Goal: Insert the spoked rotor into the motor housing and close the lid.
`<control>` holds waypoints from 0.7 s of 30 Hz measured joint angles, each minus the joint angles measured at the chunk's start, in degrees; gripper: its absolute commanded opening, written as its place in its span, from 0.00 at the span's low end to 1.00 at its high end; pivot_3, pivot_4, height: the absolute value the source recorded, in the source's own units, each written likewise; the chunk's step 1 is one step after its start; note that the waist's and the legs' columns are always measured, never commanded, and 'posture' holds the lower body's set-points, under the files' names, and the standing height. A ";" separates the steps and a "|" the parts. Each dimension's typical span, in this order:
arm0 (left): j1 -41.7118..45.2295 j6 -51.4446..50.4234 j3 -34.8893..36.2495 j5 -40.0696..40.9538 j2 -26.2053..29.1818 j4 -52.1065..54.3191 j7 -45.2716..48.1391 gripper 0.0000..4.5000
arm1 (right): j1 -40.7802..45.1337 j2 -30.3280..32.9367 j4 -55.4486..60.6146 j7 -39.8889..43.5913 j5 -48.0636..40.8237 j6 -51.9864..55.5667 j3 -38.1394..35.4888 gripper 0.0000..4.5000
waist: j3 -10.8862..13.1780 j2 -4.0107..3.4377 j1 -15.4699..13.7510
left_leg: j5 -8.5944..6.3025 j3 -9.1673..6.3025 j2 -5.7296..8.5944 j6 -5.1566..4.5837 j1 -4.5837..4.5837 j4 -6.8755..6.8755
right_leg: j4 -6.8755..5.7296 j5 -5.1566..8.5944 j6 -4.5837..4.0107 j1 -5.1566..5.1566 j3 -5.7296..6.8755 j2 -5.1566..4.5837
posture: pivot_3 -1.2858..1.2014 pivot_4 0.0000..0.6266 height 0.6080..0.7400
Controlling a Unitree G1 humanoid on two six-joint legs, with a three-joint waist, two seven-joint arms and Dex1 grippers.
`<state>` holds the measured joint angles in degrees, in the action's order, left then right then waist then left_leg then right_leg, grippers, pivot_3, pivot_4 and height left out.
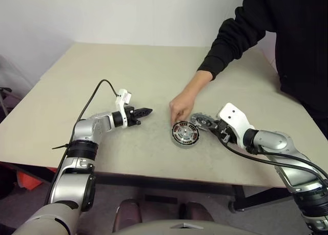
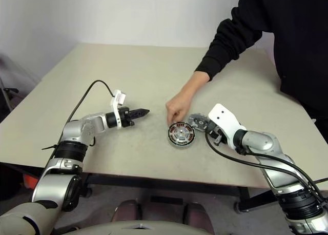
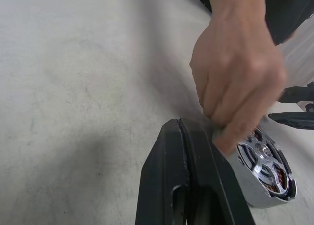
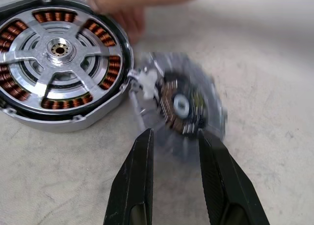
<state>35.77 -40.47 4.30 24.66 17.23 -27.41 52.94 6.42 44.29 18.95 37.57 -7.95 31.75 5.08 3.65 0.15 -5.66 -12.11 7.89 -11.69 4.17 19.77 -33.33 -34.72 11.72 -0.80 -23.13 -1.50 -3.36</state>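
Observation:
The motor housing (image 1: pixel 184 134) lies on the table, a dark-rimmed puck with copper windings around a silver centre (image 4: pixel 59 63). A person's hand (image 1: pixel 180 109) rests on its far rim. Just right of it a silvery disc, the spoked rotor (image 4: pixel 184 107), stands tilted and blurred, its edge against the housing. My right gripper (image 4: pixel 174 136) is part open at the rotor's near rim. My left gripper (image 1: pixel 146 112) hovers left of the housing, shut and empty, pointing at it (image 3: pixel 180 124). No lid can be told apart.
The person stands at the table's far right corner, a black sleeve (image 1: pixel 230 40) reaching over the table (image 1: pixel 128 71) to the housing. A black cable (image 1: pixel 95 99) loops above my left arm. The table's front edge (image 1: pixel 154 176) runs just below both arms.

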 measured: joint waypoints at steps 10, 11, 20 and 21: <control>0.00 0.15 0.00 -0.06 0.00 -0.01 -0.18 0.00 | 0.73 -0.54 -0.04 -0.22 0.00 0.00 0.00 0.35 | 0.00 0.00 0.01 | 0.00 0.00 0.00 0.00 0.00 0.00 | -0.01 0.00 0.00 0.00 0.00 0.00 | 0.52 0.00 1.00; 0.00 0.20 0.00 -0.07 0.01 0.00 -0.20 0.00 | 0.79 -0.58 -0.04 -0.22 0.00 0.00 0.00 0.35 | 0.00 0.00 0.00 | 0.00 0.00 0.00 0.00 0.00 0.00 | -0.01 0.00 0.00 0.00 0.00 0.00 | 0.52 0.00 1.00; -0.01 0.34 0.00 -0.15 0.04 0.00 -0.32 0.00 | 1.30 -0.95 -0.19 -0.21 0.08 -0.05 0.00 0.35 | 0.00 0.00 0.00 | 0.00 0.00 0.00 0.00 0.00 0.00 | -0.01 0.00 0.00 0.00 0.00 0.00 | 0.52 0.00 1.00; -0.01 0.34 -0.02 -0.19 0.04 0.00 -0.40 0.00 | 1.30 -0.96 -0.20 -0.21 0.10 -0.05 0.00 0.35 | 0.00 0.00 0.00 | 0.00 0.00 0.00 0.00 0.00 0.00 | -0.01 0.00 0.00 0.00 0.00 0.00 | 0.52 0.00 1.00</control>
<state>35.75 -40.13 4.29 24.47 17.27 -27.42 52.54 7.72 43.34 18.75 37.36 -7.85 31.70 5.08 3.65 0.15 -5.66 -12.11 7.90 -11.69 4.17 19.77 -33.33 -34.72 11.72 -0.81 -23.13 -1.50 -3.36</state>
